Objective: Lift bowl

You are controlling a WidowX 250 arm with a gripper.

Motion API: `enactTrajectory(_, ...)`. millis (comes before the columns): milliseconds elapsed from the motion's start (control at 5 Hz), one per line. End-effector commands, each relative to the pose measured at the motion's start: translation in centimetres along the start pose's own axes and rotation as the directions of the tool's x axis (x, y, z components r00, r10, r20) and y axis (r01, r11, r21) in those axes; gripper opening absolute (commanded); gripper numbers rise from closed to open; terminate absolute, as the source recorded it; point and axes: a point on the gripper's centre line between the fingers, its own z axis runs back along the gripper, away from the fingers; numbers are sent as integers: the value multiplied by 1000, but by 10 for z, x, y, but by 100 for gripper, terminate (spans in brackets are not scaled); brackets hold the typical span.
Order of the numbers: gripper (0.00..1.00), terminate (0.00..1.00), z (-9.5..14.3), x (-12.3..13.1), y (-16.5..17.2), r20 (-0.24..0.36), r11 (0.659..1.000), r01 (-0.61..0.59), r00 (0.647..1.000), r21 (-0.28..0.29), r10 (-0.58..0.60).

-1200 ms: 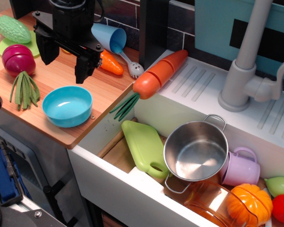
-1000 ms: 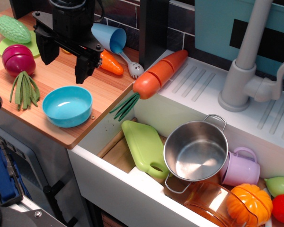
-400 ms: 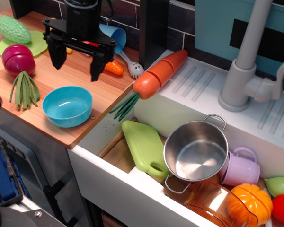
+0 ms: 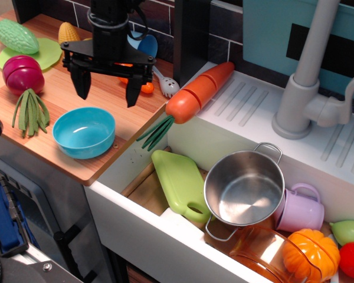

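The light-blue bowl sits upright and empty on the wooden counter near its front edge. My black gripper hangs open just above and behind the bowl, its two fingers spread wide, about a bowl's width apart. It holds nothing and does not touch the bowl.
On the counter: a purple onion with a green leafy top, a green gourd, corn, a blue cup, a small carrot, a fork. A large carrot lies on the sink edge. The sink holds a steel pot, a green board, a lilac mug.
The gripper has turned and moved right and down toward the bowl, its fingers now side by side across the view. The bowl has not moved.
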Motion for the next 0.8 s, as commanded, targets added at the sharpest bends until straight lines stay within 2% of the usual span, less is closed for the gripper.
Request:
enactTrajectory(0,100,0,-1,3,2,16,1000,-19,1000,-5,19)
enactTrajectory(200,100,0,-9,3,2,-22,997,-56,998,-54,55)
enactTrajectory(600,100,0,-22,-6,-4,-23,992,-96,995,-84,94)
